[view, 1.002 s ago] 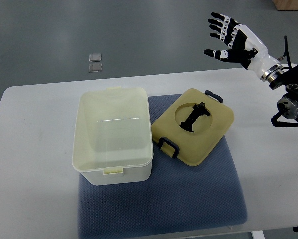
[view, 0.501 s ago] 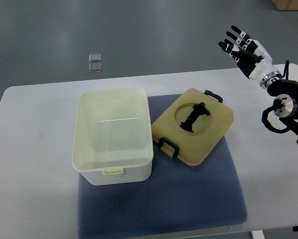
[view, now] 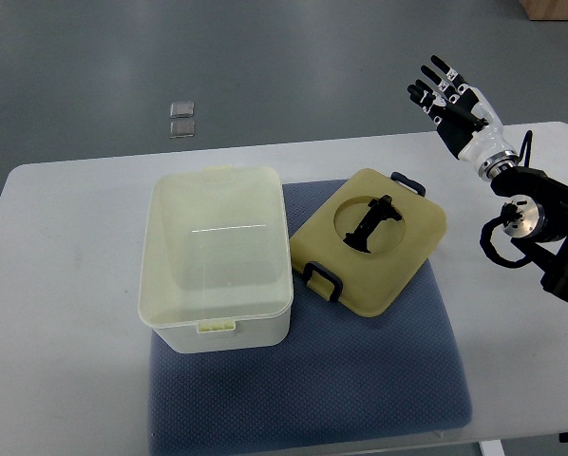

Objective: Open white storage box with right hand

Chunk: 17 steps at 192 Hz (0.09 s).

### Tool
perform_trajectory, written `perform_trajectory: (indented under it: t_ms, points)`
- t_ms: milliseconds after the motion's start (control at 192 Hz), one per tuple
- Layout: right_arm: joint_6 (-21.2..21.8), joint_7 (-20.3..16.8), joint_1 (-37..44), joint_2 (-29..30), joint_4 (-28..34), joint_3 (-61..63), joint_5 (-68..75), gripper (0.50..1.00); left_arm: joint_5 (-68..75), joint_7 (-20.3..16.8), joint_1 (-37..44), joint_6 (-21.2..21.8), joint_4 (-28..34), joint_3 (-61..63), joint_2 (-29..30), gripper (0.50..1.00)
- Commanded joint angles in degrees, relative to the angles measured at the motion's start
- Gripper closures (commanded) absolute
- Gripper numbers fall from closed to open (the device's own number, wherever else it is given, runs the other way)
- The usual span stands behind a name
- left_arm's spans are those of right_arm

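On the left half of the blue-grey mat [view: 360, 380], my white storage box [view: 217, 256] stands open, its translucent body showing a bare pale interior, with a small latch tab at its near rim and another at its far rim. Just beside it to the right, and close enough that one corner nearly meets the box wall, lies the lid [view: 374, 242], flat on the mat and turned at an angle. It is a duller yellow than the box, with a round recess in the middle crossed by a black handle [view: 370, 222], and a dark clip on its near-left corner and another on its far-right corner. The mat rests on the white table [view: 66, 380], which reaches out to both sides of it. My right hand [view: 452, 96] is well apart from the lid, up past the far right edge of the table over the grey floor [view: 284, 66], with its fingers [view: 430, 78] spread and pointing away from me; it holds nothing. My forearm runs back from it toward the right edge of the view, with its black joints and cable over the table's right end. Far off on the floor beyond the box lie two small clear squares [view: 180, 119], one just behind the other.
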Motion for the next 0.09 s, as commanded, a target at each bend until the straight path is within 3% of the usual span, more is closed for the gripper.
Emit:
perform_trajectory:
  t_ms: [0, 84]
  points:
    - [-1.1, 0.4, 0.0, 0.2, -0.1, 0.1, 0.0, 0.57, 0.0, 0.0, 0.0, 0.0, 0.0, 0.0, 0.0, 0.5]
    - [-1.5, 0.8, -0.2, 0.3, 0.0, 0.0, 0.0, 0.57, 0.0, 0.0, 0.0, 0.0, 0.0, 0.0, 0.0, 0.5]
